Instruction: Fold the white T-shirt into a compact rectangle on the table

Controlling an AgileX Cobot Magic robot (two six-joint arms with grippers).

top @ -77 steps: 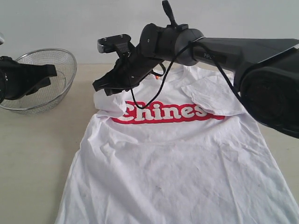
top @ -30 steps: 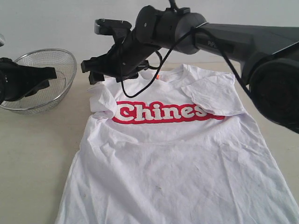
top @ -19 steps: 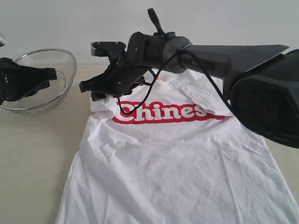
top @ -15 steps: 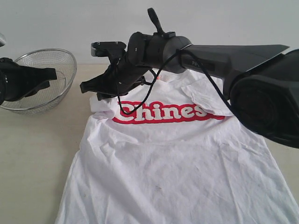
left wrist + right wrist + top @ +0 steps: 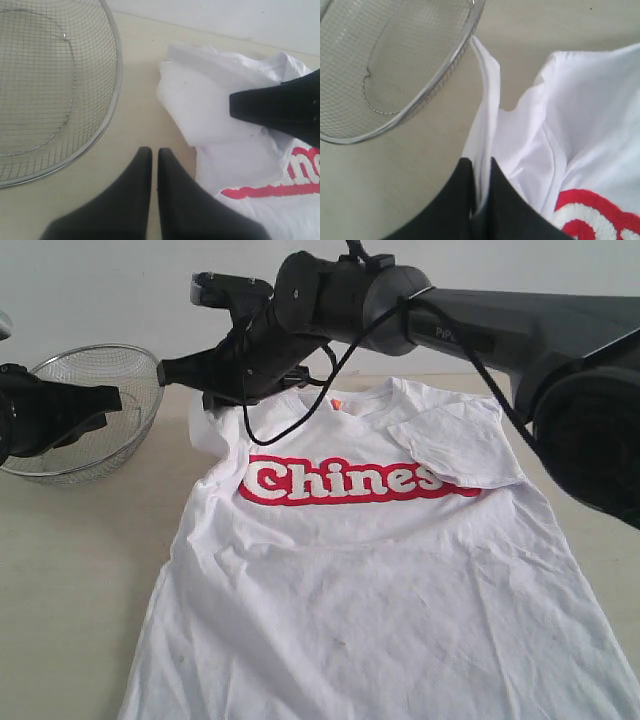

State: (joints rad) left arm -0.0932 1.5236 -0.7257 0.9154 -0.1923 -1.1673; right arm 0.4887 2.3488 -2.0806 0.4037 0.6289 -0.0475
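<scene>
The white T-shirt (image 5: 380, 570) lies face up on the table (image 5: 70, 580), its red "Chines" lettering (image 5: 345, 480) showing. My right gripper (image 5: 185, 380) reaches across to the shirt's right sleeve (image 5: 205, 425) and is shut on it, holding the cloth a little above the table. In the right wrist view the sleeve's edge (image 5: 487, 100) runs between the closed fingers of that gripper (image 5: 481, 165). My left gripper (image 5: 151, 151) is shut with nothing in it, well above the table, left of the shirt (image 5: 200, 105). The shirt's left sleeve (image 5: 455, 445) lies folded inward.
A silver wire-mesh bowl (image 5: 140, 370) stands at the far left, close to the lifted sleeve; its rim (image 5: 455, 55) nearly meets the cloth. The left arm (image 5: 50, 415) is in front of the bowl. A pale wall runs behind the table.
The right gripper has closed on the right sleeve, then risen and shifted left, drawing the sleeve up off the shirt's chest. The left arm has stayed still.
</scene>
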